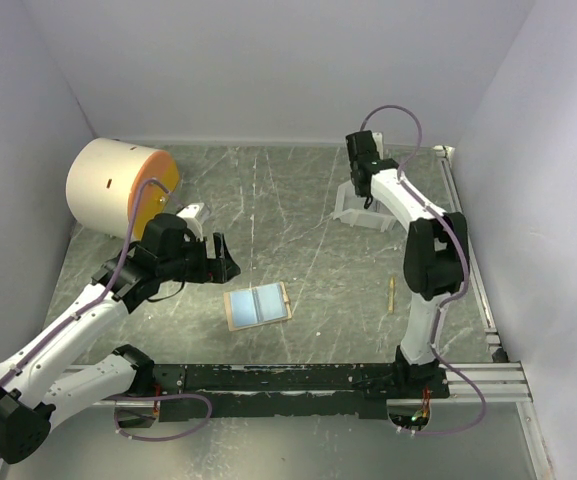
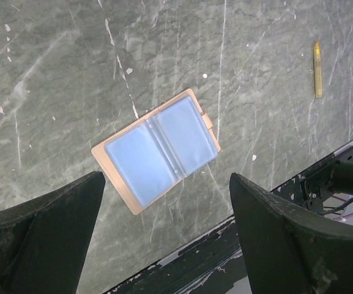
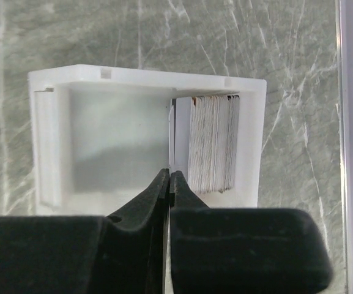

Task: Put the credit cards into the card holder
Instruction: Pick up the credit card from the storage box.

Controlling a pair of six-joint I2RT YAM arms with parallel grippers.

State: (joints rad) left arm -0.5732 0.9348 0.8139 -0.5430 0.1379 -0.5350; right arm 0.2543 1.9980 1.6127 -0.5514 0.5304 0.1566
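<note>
The holder (image 1: 257, 305) lies open and flat on the table (image 1: 298, 200), pale blue pockets up, near the front edge at about 6 o'clock from the table's middle. In the left wrist view the holder (image 2: 155, 150) sits tilted, its long axis running from 8 to 2 o'clock, with a small tab on its 3 o'clock edge. No card shows on it.

The left gripper (image 1: 223, 262) hangs at 10 o'clock of the holder, above the table and clear of it. Its own camera shows the left gripper (image 2: 167, 180) spread wide, both dark fingers (image 2: 48, 233) apart and grasping nothing.

The cards (image 3: 213, 144) stand on edge as a tight stack in the right part of the tray (image 3: 145, 76); the left part is bare. In the top view the tray (image 1: 360, 215) sits at 1 o'clock on the table, well apart from the holder.

The right gripper (image 1: 370, 195) reaches down into the tray. Its camera shows the right gripper (image 3: 169, 179) clenched, tips pressed together at the foot of a thin upright sliver just left of the stack. I cannot tell whether that sliver is a card pinched between them.

A cylinder (image 1: 108, 185) with an orange face rests at 10 o'clock by the left wall. A thin yellow stick (image 1: 391, 293) lies at 3 o'clock of the holder, also seen by the left wrist (image 2: 317, 68).
</note>
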